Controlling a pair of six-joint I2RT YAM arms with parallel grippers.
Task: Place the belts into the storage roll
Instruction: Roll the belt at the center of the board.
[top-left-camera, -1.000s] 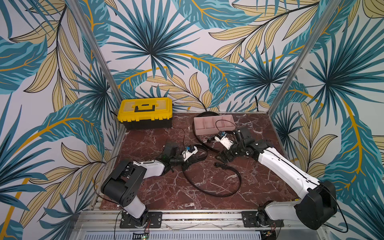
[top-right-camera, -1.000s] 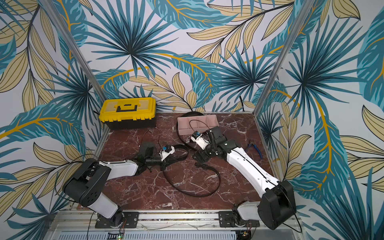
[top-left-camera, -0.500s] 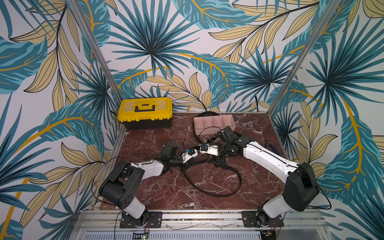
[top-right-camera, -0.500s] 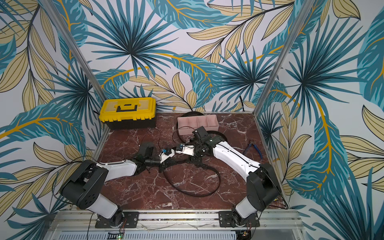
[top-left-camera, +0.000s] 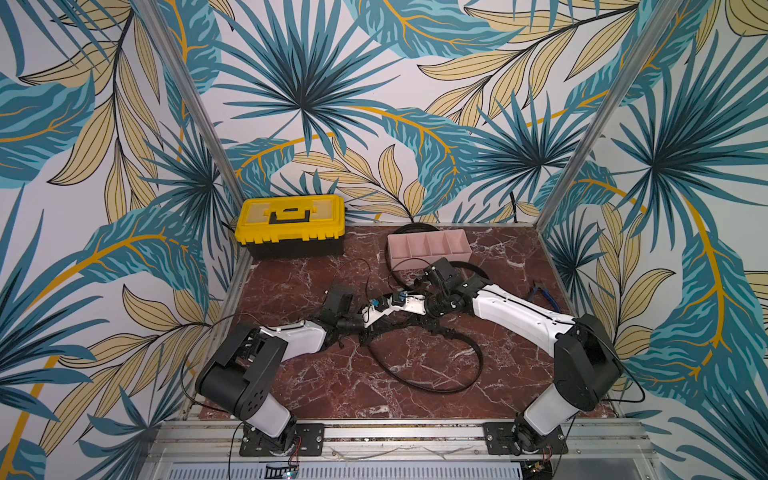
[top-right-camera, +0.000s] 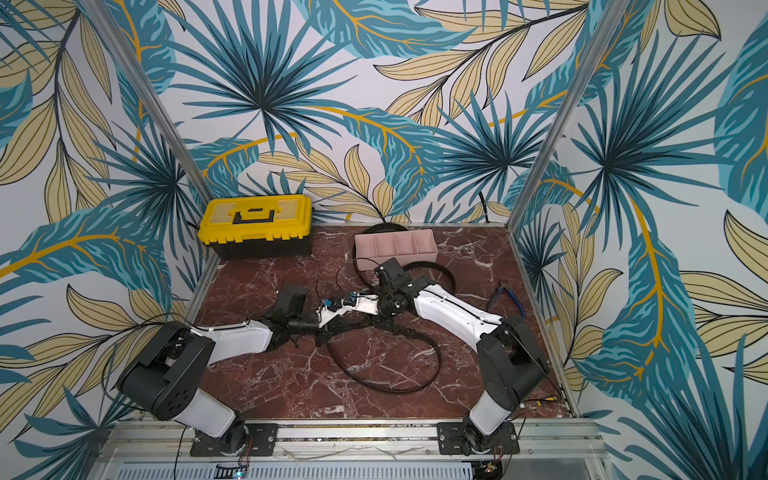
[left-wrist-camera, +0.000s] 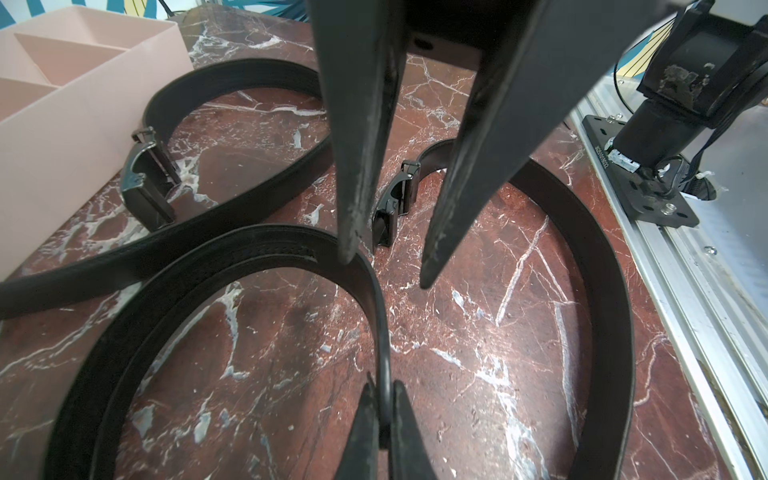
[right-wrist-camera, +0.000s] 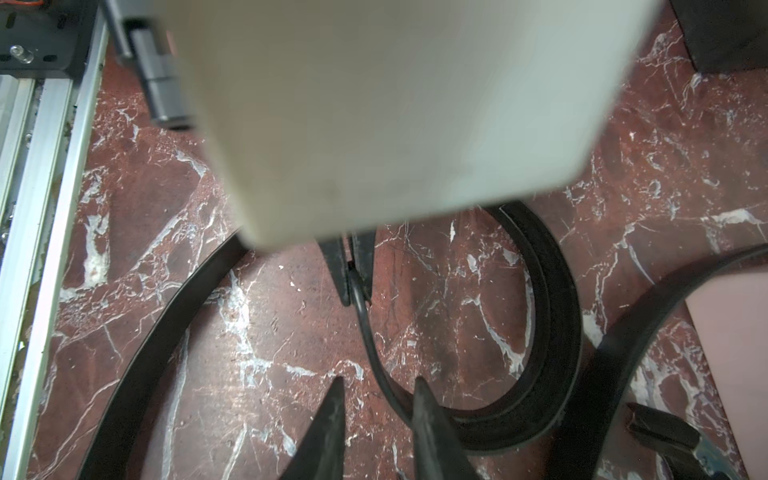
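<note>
1 table (top-left-camera: 316, 374), red marble.
1 toolbox (top-left-camera: 291, 224), yellow, back-left corner.
1 tray (top-left-camera: 411, 259), pink, back centre.
2 belts (left-wrist-camera: 232, 70), black, loose on table outside tray; one beside it.
1 left gripper (left-wrist-camera: 384, 386), pinched tight on the mid-table belt (left-wrist-camera: 270, 239).
1 right gripper (right-wrist-camera: 378, 380), jaws partly apart, astride same strap.

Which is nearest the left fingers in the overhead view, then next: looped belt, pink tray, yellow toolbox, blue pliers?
1. Looped belt, mid-table, in the left fingers.
2. Pink tray, back, right of centre.
3. Yellow toolbox, back left.
4. Blue pliers, right edge.
</note>
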